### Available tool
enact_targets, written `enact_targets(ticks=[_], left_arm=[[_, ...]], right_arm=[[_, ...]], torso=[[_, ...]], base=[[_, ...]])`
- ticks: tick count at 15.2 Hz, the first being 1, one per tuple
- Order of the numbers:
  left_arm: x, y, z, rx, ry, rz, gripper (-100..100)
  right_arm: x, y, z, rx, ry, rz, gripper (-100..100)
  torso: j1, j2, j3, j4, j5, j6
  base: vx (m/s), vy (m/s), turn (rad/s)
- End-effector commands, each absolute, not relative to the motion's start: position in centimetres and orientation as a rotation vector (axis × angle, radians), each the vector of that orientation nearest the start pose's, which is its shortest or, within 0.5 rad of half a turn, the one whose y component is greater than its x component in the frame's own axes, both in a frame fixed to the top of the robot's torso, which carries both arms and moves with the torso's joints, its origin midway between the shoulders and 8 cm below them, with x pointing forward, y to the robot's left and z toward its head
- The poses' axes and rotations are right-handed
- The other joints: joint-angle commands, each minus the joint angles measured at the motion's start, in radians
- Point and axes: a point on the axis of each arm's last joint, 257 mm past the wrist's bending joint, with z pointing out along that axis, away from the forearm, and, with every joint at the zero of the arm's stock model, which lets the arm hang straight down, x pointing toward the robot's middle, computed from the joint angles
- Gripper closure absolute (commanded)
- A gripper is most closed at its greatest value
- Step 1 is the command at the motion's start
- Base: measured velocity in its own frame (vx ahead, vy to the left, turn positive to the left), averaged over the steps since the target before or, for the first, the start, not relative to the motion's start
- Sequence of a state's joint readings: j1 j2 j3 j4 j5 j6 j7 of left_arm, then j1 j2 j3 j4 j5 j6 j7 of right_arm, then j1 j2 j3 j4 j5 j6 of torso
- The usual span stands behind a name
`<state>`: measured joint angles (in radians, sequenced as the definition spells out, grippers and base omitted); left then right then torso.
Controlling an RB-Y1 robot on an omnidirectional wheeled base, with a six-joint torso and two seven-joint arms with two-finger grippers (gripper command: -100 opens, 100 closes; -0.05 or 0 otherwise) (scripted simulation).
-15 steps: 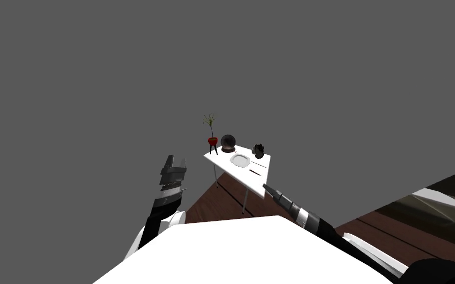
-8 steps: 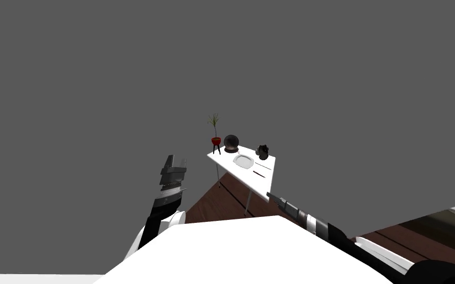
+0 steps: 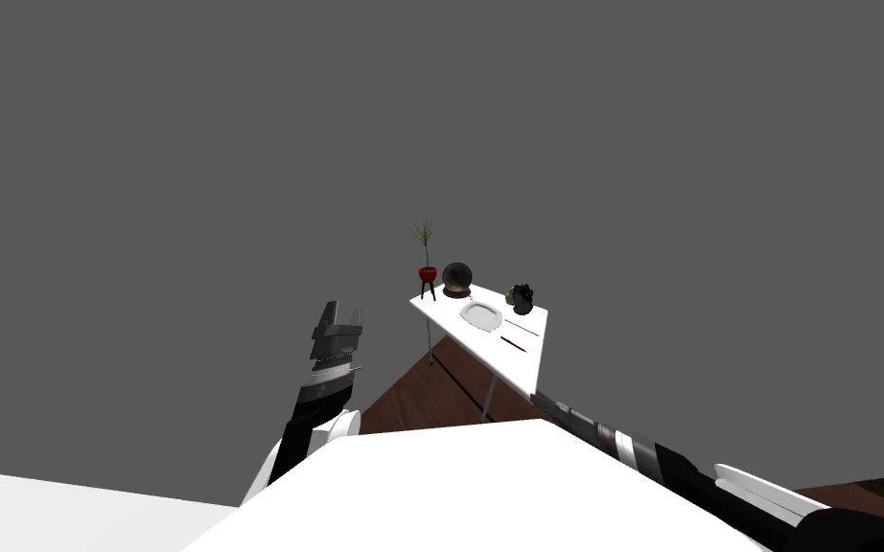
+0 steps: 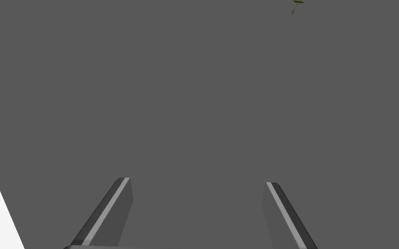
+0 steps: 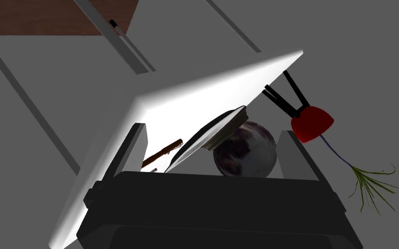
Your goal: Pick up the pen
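A slim brown pen (image 3: 513,342) (image 5: 162,153) lies near the front edge of a small white table (image 3: 526,369) (image 5: 181,103), beside a white plate (image 3: 480,314) (image 5: 207,136). My right gripper (image 3: 538,400) (image 5: 212,129) is open and short of the table's near edge. It points across the tabletop, and the pen lies ahead of one of its fingers (image 5: 131,149). My left gripper (image 3: 339,314) (image 4: 197,181) is raised to the left of the table, open and empty.
The table also bears a dark globe (image 3: 456,278) (image 5: 245,149), a red potted plant (image 3: 427,273) (image 5: 311,123), a small dark object (image 3: 522,297) and a thin stick (image 3: 523,328). Dark wooden floor (image 3: 411,402) lies under the thin table legs (image 3: 490,402). A white surface (image 3: 47,508) shows at lower left.
The head view has swung, so the table now sits further right and a white surface has come in at lower left. My right arm lies lower and further right. The left arm is unmoved.
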<state>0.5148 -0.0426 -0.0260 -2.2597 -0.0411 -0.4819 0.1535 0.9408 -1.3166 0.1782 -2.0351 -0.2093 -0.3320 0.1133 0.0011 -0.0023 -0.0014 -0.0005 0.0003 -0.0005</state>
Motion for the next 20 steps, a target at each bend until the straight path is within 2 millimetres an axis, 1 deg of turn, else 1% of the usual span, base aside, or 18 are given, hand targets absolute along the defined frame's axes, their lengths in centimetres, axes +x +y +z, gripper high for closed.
enact_targets(ticks=[1,2,3,5,6,9,10,12,13,15,16,19,20], left_arm=[[35.1,27.3,0.7,-0.768,0.59,-1.426,0],[35.1,27.3,0.7,-0.768,0.59,-1.426,0],[35.1,27.3,0.7,-0.768,0.59,-1.426,0],[35.1,27.3,0.7,-0.768,0.59,-1.426,0],[35.1,27.3,0.7,-0.768,0.59,-1.426,0],[35.1,27.3,0.7,-0.768,0.59,-1.426,0],[35.1,27.3,0.7,-0.768,0.59,-1.426,0],[35.1,27.3,0.7,-0.768,0.59,-1.426,0],[35.1,27.3,0.7,-0.768,0.59,-1.426,0],[35.1,27.3,0.7,-0.768,0.59,-1.426,0],[35.1,27.3,0.7,-0.768,0.59,-1.426,0],[35.1,27.3,0.7,-0.768,0.59,-1.426,0],[35.1,27.3,0.7,-0.768,0.59,-1.426,0]], right_arm=[[21.0,-33.5,-30.8,0.389,2.3,0.826,-100],[21.0,-33.5,-30.8,0.382,2.305,0.824,-100],[19.4,-34.9,-32.1,0.401,2.366,0.782,-100],[19.3,-35.2,-32.0,0.353,2.4,0.767,-100],[17.7,-36.6,-33.1,0.373,2.456,0.724,-100],[17.7,-37.0,-33.0,0.321,2.491,0.708,-100],[16.1,-38.4,-33.8,0.33,2.549,0.662,-100],[16.1,-38.8,-33.7,0.285,2.577,0.647,-100],[14.6,-40.2,-34.4,0.302,2.627,0.604,-100],[14.7,-40.6,-34.2,0.246,2.659,0.585,-100],[13.2,-42.0,-34.8,0.259,2.705,0.542,-100],[13.4,-42.4,-34.6,0.202,2.736,0.523,-100],[12.1,-43.9,-34.9,0.196,2.787,0.474,-100]], torso=[[0.0,0.0,0.0,0.0,0.0,0.0],[0.0,0.0,0.0,0.0,0.0,0.0],[0.0,0.001,0.0,0.0,0.0,0.001],[0.0,0.0,0.0,0.0,0.0,0.0],[0.0,0.0,0.0,0.0,0.0,0.0],[0.0,0.0,0.0,0.0,0.0,0.0],[0.0,0.001,0.0,0.0,0.0,0.001],[0.0,0.0,0.0,0.0,0.0,0.0],[0.0,0.0,0.0,0.0,0.0,0.0],[0.0,0.0,0.0,0.0,0.0,0.0],[0.0,0.0,0.0,0.0,0.0,0.0],[0.0,-0.001,0.0,0.0,0.0,0.0],[0.0,0.0,0.0,0.0,0.0,0.001]], base=[[0.024,0.013,0.051],[0.013,0.008,-0.004],[0.017,0.018,0.184],[0.022,0.014,0.118],[0.03,0.018,0.13],[0.024,0.009,0.073],[0.023,0.011,0.135],[0.026,0.01,0.124],[0.027,0.011,0.164],[0.028,0.013,0.108],[0.034,0.016,0.139],[0.028,0.01,0.083],[0.028,0.012,0.111]])
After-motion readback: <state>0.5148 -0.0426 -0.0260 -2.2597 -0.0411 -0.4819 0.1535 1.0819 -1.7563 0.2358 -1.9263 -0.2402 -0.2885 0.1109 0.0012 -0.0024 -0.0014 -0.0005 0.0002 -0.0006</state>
